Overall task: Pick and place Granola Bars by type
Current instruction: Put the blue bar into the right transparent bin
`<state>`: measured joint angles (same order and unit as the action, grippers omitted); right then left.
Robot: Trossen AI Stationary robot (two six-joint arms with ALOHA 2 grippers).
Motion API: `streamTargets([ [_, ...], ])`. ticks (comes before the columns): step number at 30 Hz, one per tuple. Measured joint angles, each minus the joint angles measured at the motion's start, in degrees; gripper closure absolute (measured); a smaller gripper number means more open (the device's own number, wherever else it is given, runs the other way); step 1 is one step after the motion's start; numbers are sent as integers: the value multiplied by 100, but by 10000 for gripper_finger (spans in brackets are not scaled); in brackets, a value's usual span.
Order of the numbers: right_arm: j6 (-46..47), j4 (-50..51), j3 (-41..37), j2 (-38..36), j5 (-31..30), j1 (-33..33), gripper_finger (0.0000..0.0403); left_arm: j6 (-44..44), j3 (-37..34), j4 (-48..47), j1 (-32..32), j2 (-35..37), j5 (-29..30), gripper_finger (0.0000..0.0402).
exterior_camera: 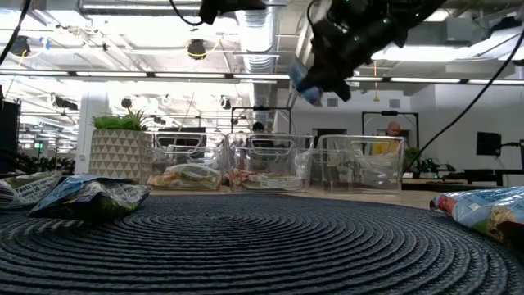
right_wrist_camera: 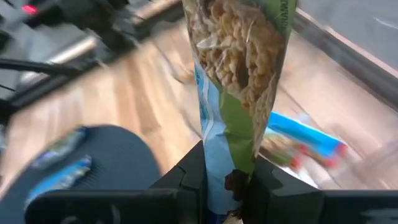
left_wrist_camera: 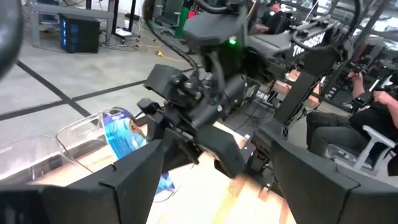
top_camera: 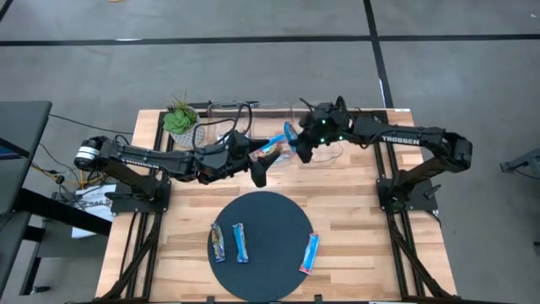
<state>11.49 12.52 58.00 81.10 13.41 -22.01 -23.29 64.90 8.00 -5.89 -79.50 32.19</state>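
Observation:
My right gripper point(top_camera: 300, 149) hangs over the clear bins point(top_camera: 325, 152) at the table's far edge, shut on a light blue and green granola bar point(right_wrist_camera: 239, 74). The same bar point(exterior_camera: 304, 85) shows high above the bins in the low view. Another bar point(right_wrist_camera: 305, 142) lies in a bin below it. Three more bars point(top_camera: 218, 243) point(top_camera: 241, 243) point(top_camera: 310, 253) lie flat on the dark round mat point(top_camera: 270, 211). My left gripper point(top_camera: 258, 174) is open with nothing in it, just past the mat's far edge and left of the right gripper. My right gripper pinches one end of the bar point(right_wrist_camera: 231, 171) between its two fingers point(right_wrist_camera: 188, 180). It comes from the table's right side, slanting down. The bar sticks out ahead of the fingers along their line and is lifted clear above the bins.
Three clear bins point(exterior_camera: 188, 162) point(exterior_camera: 264, 162) point(exterior_camera: 362, 161) stand in a row at the far edge; two hold bars. A potted plant point(top_camera: 180, 123) stands at the far left. The wooden table point(top_camera: 354, 228) lies bare to the right of the mat.

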Motion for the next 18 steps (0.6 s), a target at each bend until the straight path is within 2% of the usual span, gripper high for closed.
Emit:
streamTargets([
  [7,-415,811,-7,-192,0,-599,348,-2,0,-27,0,0,-1,112],
  [18,-764,1526,-7,-677,-44,-1596,348,-50,-2,-134,0,0,-1,112],
])
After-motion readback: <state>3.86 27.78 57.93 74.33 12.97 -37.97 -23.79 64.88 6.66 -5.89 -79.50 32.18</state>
